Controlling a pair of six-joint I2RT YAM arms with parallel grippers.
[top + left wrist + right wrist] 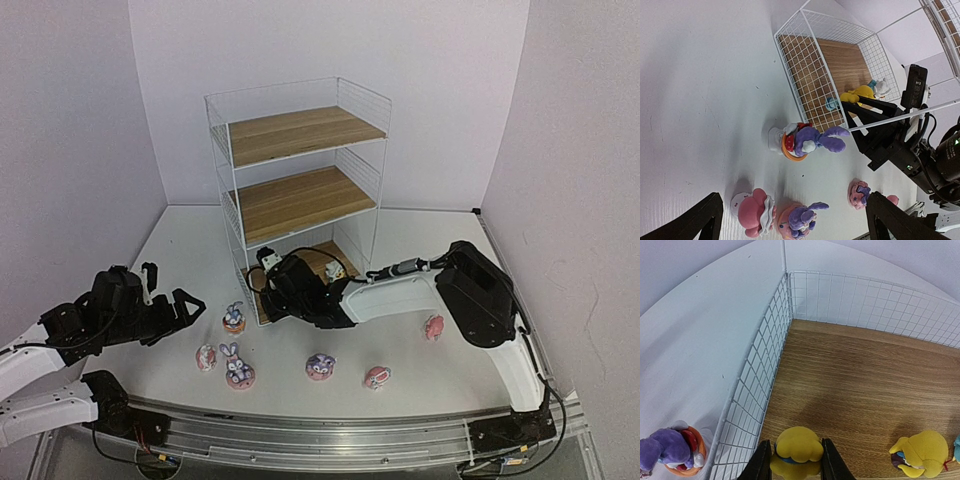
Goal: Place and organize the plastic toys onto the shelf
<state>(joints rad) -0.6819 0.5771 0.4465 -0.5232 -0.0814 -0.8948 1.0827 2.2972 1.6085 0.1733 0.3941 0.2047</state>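
Note:
The white wire shelf (pixel 300 135) stands at the table's back. My right gripper (pixel 796 462) reaches onto its bottom board (pixel 860 375) and is shut on a yellow toy (pixel 797 446) next to the left mesh wall. A second yellow toy (pixel 921 452) stands to its right. My left gripper (pixel 172 290) is open and empty, left of the loose toys. On the table are a purple bunny on an orange base (pixel 807 141), a pink round toy (pixel 754 212), a bunny on a pink base (pixel 800 220) and a purple-pink toy (pixel 859 194).
Two more pink toys (pixel 377 377) (pixel 434 326) lie at the front right of the table. The right arm (pixel 400 290) stretches across in front of the shelf. The upper two boards (pixel 295 200) hold nothing. A white-blue figure (pixel 881 87) stands on the bottom board.

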